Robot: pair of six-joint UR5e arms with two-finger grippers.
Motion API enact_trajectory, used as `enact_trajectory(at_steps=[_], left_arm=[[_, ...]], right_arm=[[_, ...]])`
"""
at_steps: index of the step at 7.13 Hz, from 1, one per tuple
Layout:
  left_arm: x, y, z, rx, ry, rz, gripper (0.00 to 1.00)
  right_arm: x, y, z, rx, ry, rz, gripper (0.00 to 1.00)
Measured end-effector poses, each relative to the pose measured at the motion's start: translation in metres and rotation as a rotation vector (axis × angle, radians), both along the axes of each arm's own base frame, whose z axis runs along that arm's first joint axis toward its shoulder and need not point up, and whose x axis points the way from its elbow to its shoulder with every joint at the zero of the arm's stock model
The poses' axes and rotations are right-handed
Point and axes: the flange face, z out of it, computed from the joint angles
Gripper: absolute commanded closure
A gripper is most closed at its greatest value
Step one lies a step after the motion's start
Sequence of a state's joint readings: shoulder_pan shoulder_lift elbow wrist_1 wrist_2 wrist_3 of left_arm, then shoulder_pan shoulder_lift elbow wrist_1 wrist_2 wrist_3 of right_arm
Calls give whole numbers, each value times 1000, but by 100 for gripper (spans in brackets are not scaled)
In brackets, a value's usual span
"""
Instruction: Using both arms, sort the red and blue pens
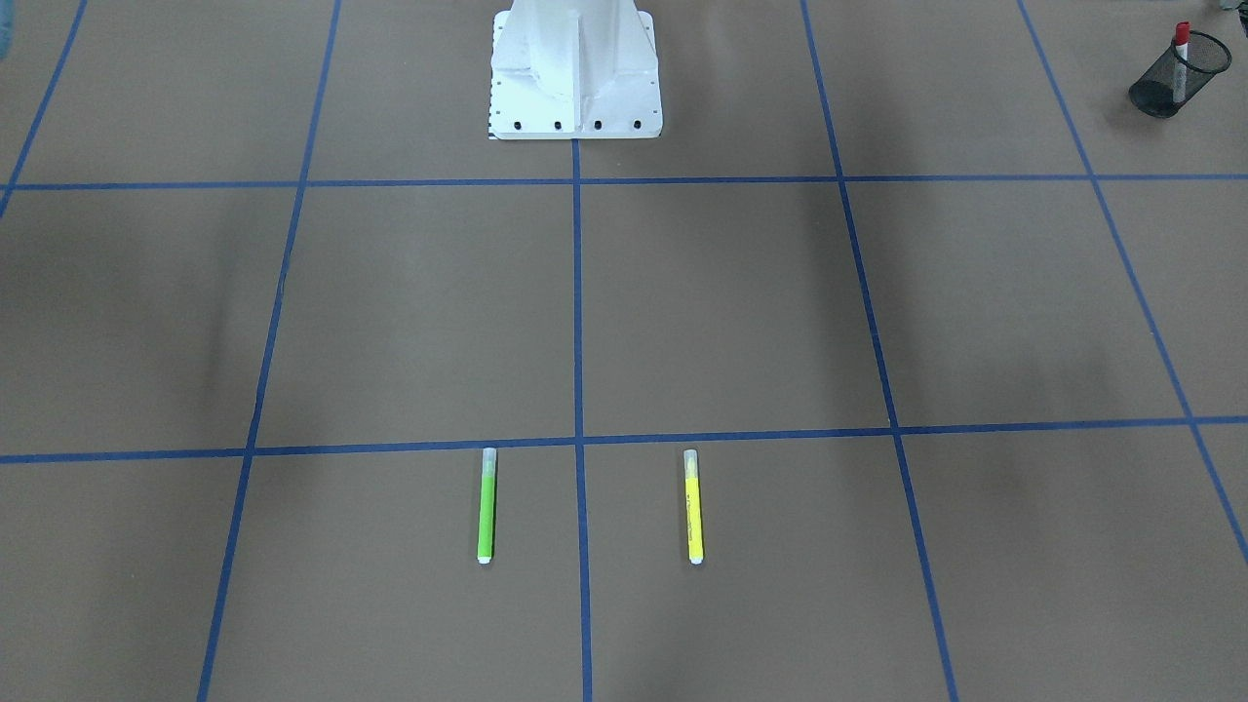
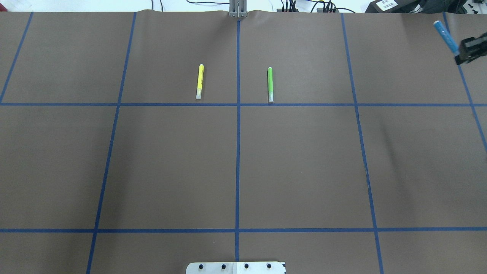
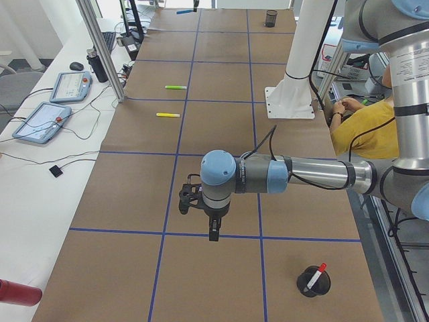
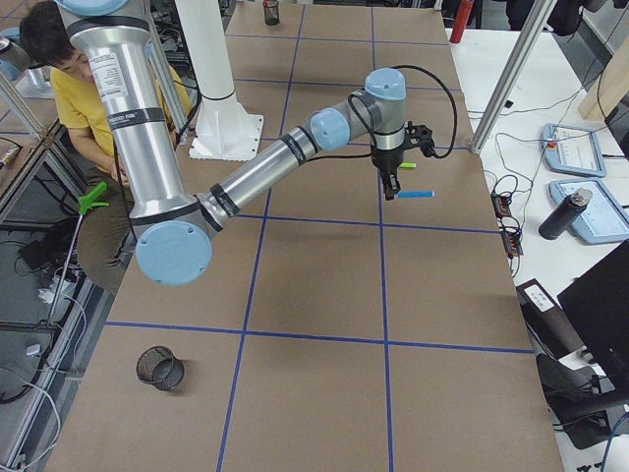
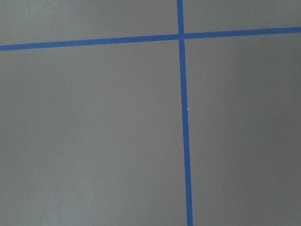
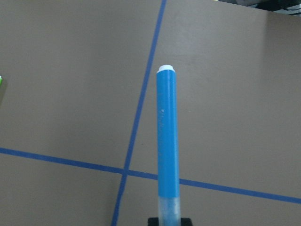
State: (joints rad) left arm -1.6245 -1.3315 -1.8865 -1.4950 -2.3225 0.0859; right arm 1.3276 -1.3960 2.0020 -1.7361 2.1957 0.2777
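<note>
Tbl cover (image 2: 171, 163): matt brn paper; blue pen (image 6: 167, 141): glossy plastic; cup (image 1: 1201, 66): blk wire mesh.

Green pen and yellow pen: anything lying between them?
Nothing loose. Between the yellow pen and the green pen there is only bare brown table cover, crossed by one blue tape line. The overhead and front-facing views both show this.

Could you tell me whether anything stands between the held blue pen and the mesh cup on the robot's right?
Nothing visible: only taped table between the blue pen, in the right gripper, and the mesh cup.
</note>
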Motion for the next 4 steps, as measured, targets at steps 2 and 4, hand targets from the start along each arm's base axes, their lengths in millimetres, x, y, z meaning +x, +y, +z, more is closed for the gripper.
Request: enact_trajectory(at_steps=[2, 4], left_arm=[[0, 0, -1, 3, 0, 0, 0], [0, -1, -2, 18, -1, 0, 0]], right_arm=[[85, 48, 67, -16, 41, 5, 100], [144, 123, 135, -92, 63, 29, 100]])
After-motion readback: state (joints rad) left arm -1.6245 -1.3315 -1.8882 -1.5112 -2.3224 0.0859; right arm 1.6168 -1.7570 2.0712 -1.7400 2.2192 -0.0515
